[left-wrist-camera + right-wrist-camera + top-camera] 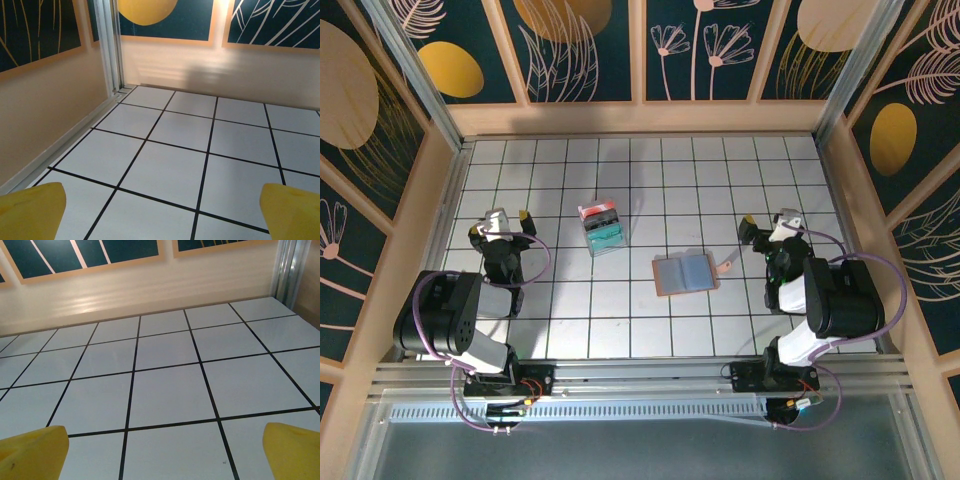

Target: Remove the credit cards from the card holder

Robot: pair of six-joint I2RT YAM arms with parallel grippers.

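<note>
The card holder lies open and flat near the middle of the tiled floor, blue-grey faces with an orange-tan border and a small tab at its right end. Its credit cards are not distinguishable from above. My left gripper rests at the left side, far from the holder, jaws wide open. In the left wrist view its yellow fingertips frame bare tiles. My right gripper sits just right of the holder, open as well. Its yellow fingertips also frame bare tiles.
A small clear box with red and teal contents stands up-left of the holder. Wooden walls enclose the tiled floor on three sides. Both arm bases are at the near edge.
</note>
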